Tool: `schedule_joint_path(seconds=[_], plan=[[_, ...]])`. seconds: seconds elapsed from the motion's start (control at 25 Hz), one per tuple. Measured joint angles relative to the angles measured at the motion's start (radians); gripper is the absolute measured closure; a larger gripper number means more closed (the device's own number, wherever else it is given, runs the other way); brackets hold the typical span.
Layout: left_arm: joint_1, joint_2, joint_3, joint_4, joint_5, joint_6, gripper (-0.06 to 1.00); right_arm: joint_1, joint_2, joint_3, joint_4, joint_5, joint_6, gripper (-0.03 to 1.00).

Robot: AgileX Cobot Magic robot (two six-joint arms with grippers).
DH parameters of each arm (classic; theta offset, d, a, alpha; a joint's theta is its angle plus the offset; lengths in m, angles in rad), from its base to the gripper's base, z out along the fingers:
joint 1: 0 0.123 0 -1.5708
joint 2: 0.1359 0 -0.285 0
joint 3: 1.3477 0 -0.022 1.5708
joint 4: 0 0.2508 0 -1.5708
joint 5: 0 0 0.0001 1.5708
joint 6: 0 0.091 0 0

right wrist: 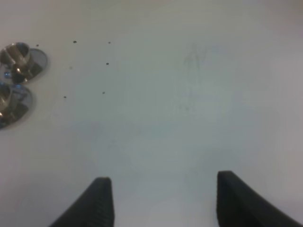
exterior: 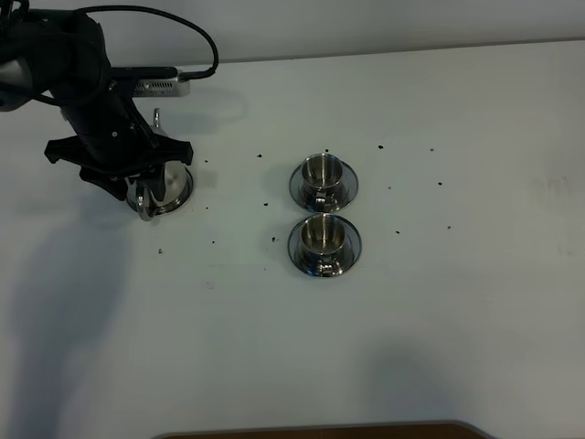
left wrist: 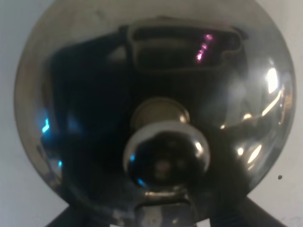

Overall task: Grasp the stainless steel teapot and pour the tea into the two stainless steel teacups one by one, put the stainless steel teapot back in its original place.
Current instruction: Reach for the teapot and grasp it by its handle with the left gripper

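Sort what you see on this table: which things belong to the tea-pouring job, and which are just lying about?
Belong to the job:
- stainless steel teapot
- far teacup
- near teacup

Just lying about:
- dark specks, scattered over the white table

Lab-like setup — white tabletop [exterior: 411, 347], black robot arm [exterior: 82, 82]

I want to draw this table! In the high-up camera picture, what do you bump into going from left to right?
stainless steel teapot → the two stainless steel teacups: the far teacup and the near teacup sit one behind the other, so neither comes first.
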Motion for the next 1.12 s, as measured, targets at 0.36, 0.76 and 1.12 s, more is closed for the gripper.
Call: schedule_joint_path(seconds=[0.36,0.76,1.12], plan=[[0.0,0.001,0.0,0.008,0.0,0.002,0.43,0.0,0.0,0.0,0.0,0.0,0.0,0.49],[0.0,0.002,0.0,0.008,-0.016,0.006,0.43,0.0,0.0,0.0,0.0,0.0,0.0,0.49],[0.0,0.021,0.0,0.017,-0.024,0.021,0.43,0.0,0.0,0.0,0.0,0.0,0.0,0.49]])
